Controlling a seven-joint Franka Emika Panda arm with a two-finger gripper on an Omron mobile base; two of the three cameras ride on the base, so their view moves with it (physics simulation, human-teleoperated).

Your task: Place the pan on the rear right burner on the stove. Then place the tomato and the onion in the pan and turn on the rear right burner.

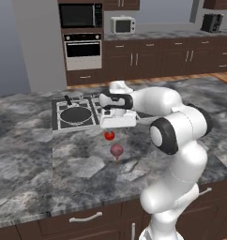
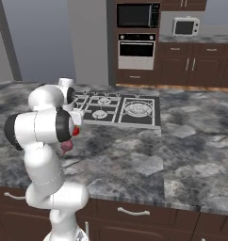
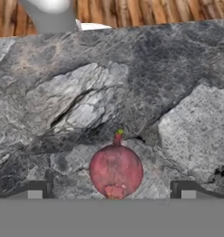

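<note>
Pan (image 1: 76, 114) apparently sits on the stove (image 1: 59, 105) already, while the gripper (image 3: 113, 194), jaws wide and empty, straddles the onion (image 3: 116, 171), tomato (image 1: 109, 136) still waiting.

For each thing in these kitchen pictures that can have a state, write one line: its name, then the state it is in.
pan: on a stove burner, nothing in it.
stove: no flame visible.
tomato: on the counter, near the onion, not held.
onion: on the counter, tip pointing away from the gripper, not held.
gripper: open, holding nothing, fingertips either side of the onion.
</note>
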